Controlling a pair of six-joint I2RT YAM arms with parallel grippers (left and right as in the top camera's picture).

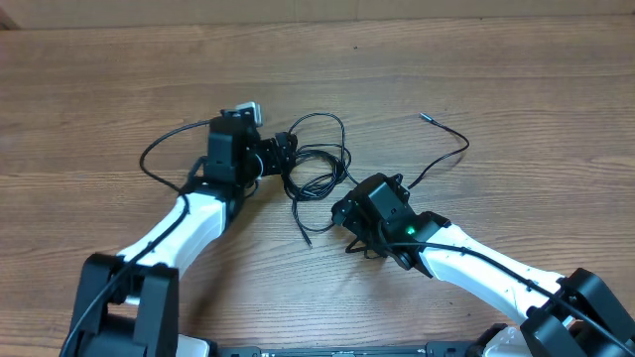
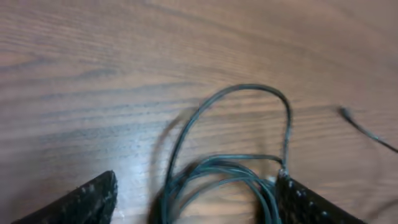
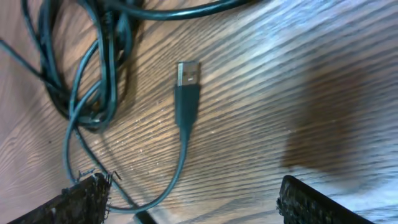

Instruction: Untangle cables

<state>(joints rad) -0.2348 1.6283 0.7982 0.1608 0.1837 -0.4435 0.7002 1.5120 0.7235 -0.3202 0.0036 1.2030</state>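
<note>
Lying on the counter (image 1: 99, 99) between the arms, the cables (image 2: 214, 165) are mostly one knotty pile with some ends poking out, so lots is left, and both jaws are spread wide, holding nothing.

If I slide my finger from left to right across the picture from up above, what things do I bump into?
left tool → tangle of cables → little plug tip at the end of the loose cable
</note>
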